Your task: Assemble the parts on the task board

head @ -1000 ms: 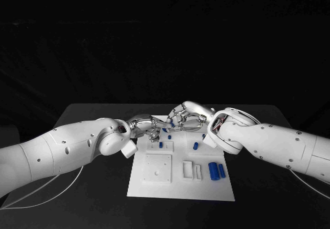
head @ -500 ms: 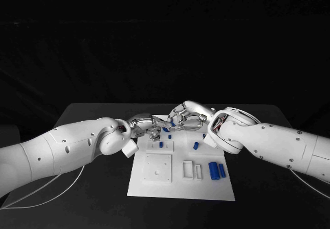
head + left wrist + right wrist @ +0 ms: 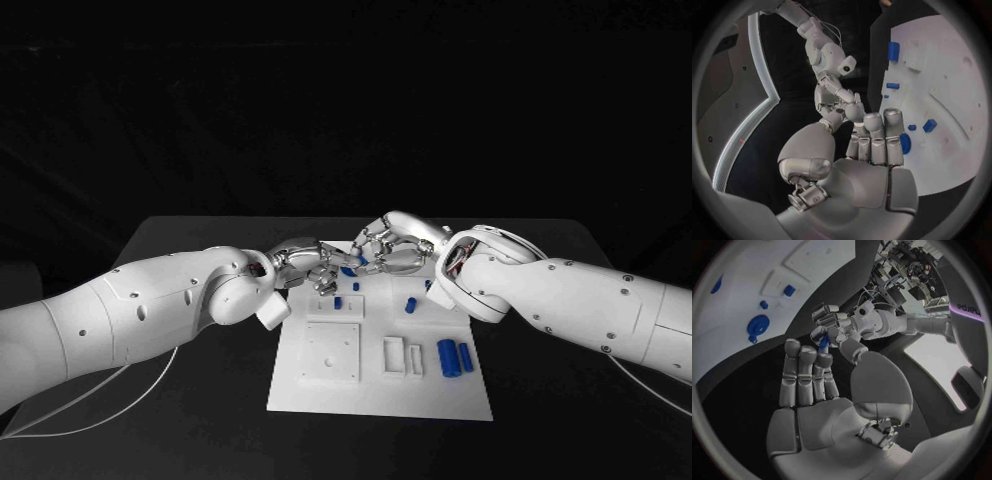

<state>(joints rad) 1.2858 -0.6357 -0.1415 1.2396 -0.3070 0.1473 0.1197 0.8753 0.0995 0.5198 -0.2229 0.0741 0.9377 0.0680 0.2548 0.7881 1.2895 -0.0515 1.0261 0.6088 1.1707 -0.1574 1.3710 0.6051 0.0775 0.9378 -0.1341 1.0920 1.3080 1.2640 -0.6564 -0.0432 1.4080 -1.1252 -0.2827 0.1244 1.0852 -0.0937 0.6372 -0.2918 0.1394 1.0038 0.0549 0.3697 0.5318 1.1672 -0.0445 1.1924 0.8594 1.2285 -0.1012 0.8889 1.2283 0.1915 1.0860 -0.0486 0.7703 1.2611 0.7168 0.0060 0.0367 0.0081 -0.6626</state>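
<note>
Task board (image 3: 378, 395) lies white on the black tabletop (image 3: 188, 240), both hands working over its far edge. Left hand (image 3: 306, 258) pinches a small blue part (image 3: 824, 342) between fingertips, seen from the right wrist view as a short blue piece held up off the board, other fingers curled close. Right hand (image 3: 392, 247) sits just beside it, fingers (image 3: 807, 375) upright and together, thumb apart; it looks to hold the part too, though the head view is too crowded there to be sure of contact with the part. On the board: two blue cylinders (image 3: 454, 357) lie side by side at the right near the front, loose by the look of them; a few smaller blue pieces (image 3: 336, 302) stand or lie in the far half, one more (image 3: 411, 305) to the right of them (whether seated in sockets or only resting, cannot tell). Right wrist view also shows a round blue disc-like part (image 3: 757, 326) on the board with small blue pieces near it. Judgement: assembly is partway at most. One part is in hand and not yet placed, the two cylinders look untouched, and the white blocks at board centre (image 3: 332, 352) carry small blue parts. Most placement remains
</note>
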